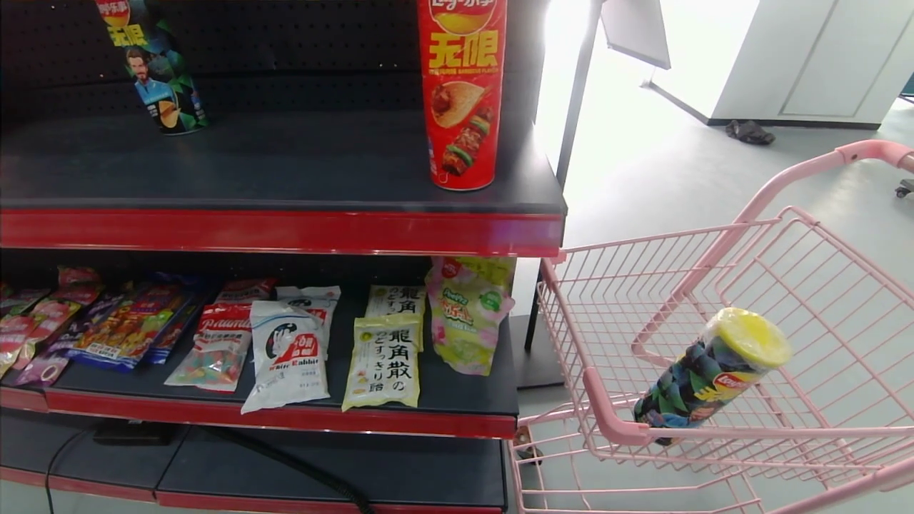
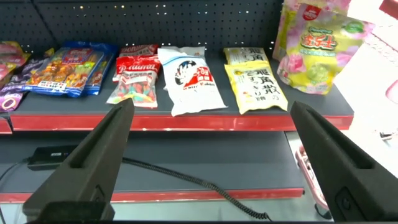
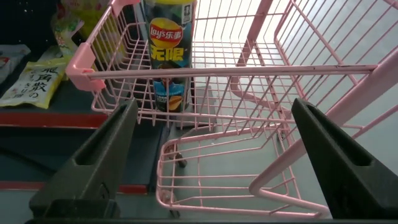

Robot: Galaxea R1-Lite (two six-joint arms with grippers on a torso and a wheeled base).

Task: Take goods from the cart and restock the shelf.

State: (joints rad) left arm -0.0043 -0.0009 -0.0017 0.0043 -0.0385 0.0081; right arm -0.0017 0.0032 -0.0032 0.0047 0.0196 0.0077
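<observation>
**Item: chip canister** (image 1: 707, 378). One, dark printed tube with a yellow lid. It stands upright in the pink wire cart (image 1: 628, 285), foot in the corner nearest the shelf, body behind the rim, lid uppermost.

**Handling (judged):** probably light. The tube wall looks stiff and glossy, so expect it to slide under a loose hold. The contents are brittle, so don't squeeze hard or drop it. Take it across the middle of the body, below the lid, because the lid may pop off if you pull on it. The rim and wire wall sit right against the tube, so you'll want to approach from the open side.

**Right gripper** (image 3: 214, 102). Fingers spread wide, holding nothing. It faces the cart from outside, with the canister beyond the rim.

**Left gripper** (image 2: 212, 106). Fingers (image 2: 93, 162) also apart and empty. It faces the lower shelves, where the snack bags (image 1: 378, 357) lie.

**Destination: top shelf** (image 1: 285, 164). It holds a red canister (image 1: 463, 93) near its cart end and a dark canister (image 1: 161, 71) well apart from it, with bare board between them.

**Status:** restocking of this item has not begun.
</observation>
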